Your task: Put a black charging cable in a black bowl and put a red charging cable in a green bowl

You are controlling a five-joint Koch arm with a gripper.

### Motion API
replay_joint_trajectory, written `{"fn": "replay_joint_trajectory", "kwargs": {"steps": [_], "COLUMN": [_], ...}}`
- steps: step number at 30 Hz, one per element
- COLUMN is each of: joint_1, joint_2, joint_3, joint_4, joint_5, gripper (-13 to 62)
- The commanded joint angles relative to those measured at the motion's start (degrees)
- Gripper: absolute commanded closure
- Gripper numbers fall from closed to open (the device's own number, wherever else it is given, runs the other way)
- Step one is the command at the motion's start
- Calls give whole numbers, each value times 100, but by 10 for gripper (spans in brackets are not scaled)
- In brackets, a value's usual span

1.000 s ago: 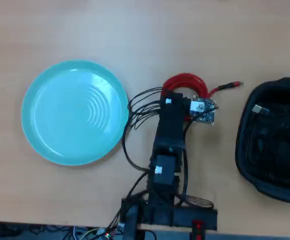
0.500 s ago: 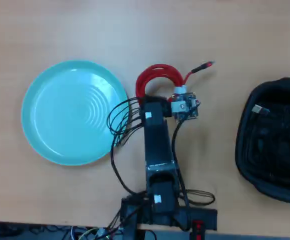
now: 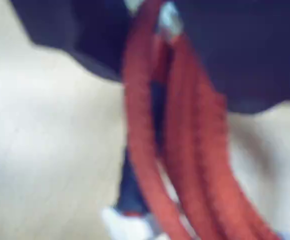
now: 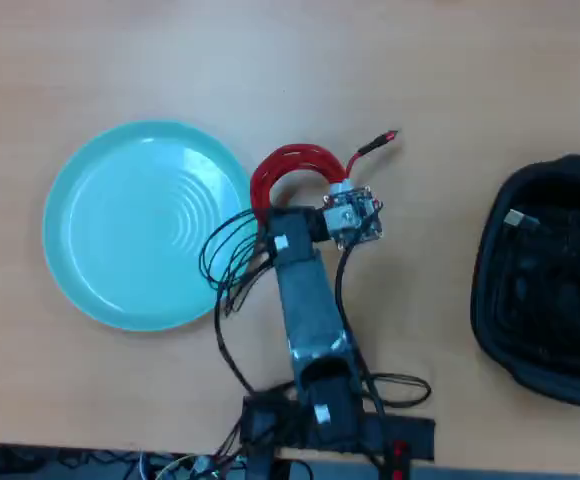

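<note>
The red charging cable [image 4: 295,160] arcs out from the front of my gripper [image 4: 290,200] in the overhead view, and its plug end [image 4: 380,140] points up and right. In the blurred wrist view its red loops [image 3: 185,145] hang close to the lens from a dark jaw at the top, above the pale table. The gripper looks shut on it. The green bowl [image 4: 120,250] lies just left of the gripper and holds nothing. The black bowl [image 4: 490,290] sits at the far right. The black charging cable [image 4: 560,270] lies inside it, with a silver plug [image 4: 515,218] showing.
The arm's body [image 4: 310,310] runs from the base at the table's front edge [image 4: 320,425] up to the gripper. Its own loose black wires [image 4: 225,255] loop over the green bowl's right rim. Bare wooden table [image 4: 420,70] lies behind and between the bowls.
</note>
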Motion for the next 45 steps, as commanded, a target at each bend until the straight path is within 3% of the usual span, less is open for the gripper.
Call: {"fn": "replay_joint_trajectory", "kwargs": {"steps": [1,12,21,28,45], "joint_1": [-44,-1125,-2312,-2813,-3498], "joint_2": [738,1468,1441,1389,88], "joint_3": [-3199,-3349,-3305,-3261,-1477], "joint_4": [-70,-1187,-2883,-3173,-5810], "joint_5": [-299,-782,-1081,-1081,-1028], "gripper": [567,567,567,567,567]}}
